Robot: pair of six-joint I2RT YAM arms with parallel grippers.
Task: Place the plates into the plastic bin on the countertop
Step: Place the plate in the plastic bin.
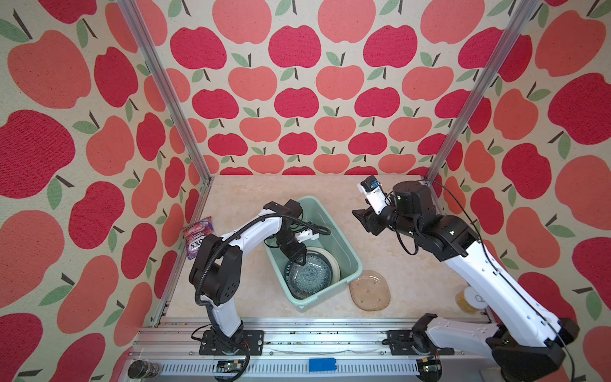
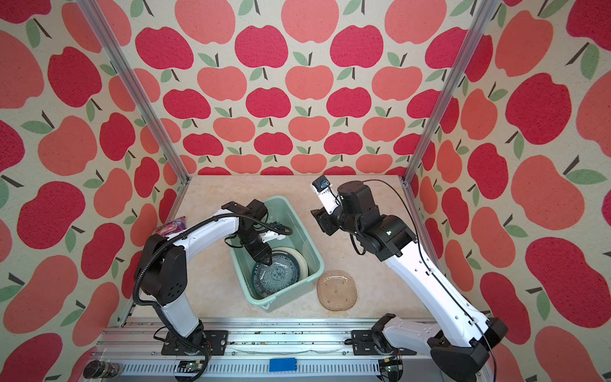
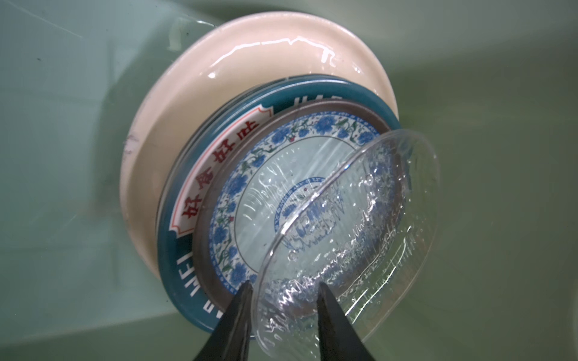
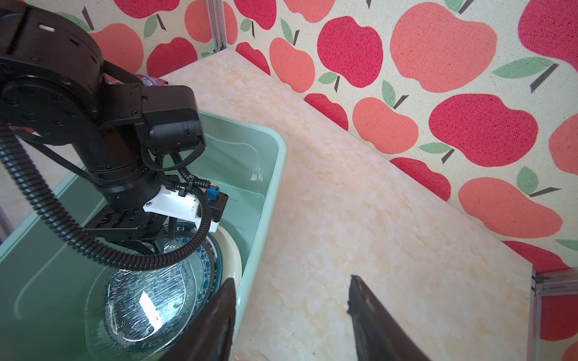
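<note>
The left hand [image 3: 284, 283] stands with jaws parted around the rim of the clear glass plate [image 3: 359, 234], which leans on the stacked plates [image 3: 200, 187] in the plastic bin [image 1: 336, 228]. The tan plate [image 1: 370, 291] lies flat on the bench [image 1: 413, 264] beside the bin (stiff, slick, breakable, I'd guess); pinch its raised rim. The right hand [image 4: 292, 278] hangs open.

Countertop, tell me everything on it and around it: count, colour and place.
plastic bin: one, mint green, mid-countertop
cream plate: one, lowest visible in bin
teal lettered plate: at least one, on the cream one
blue floral plate: one, on the teal one
clear glass plate: one, topmost, offset
tan squarish plate: one, on countertop beside bin
FOXS candy bag: one, purple, wall by left arm
can: one, yellow, white lid, behind right arm
countertop: beige marble
left hand: black, open, in bin, straddling glass rim
right hand: black, open, empty, above countertop
</note>
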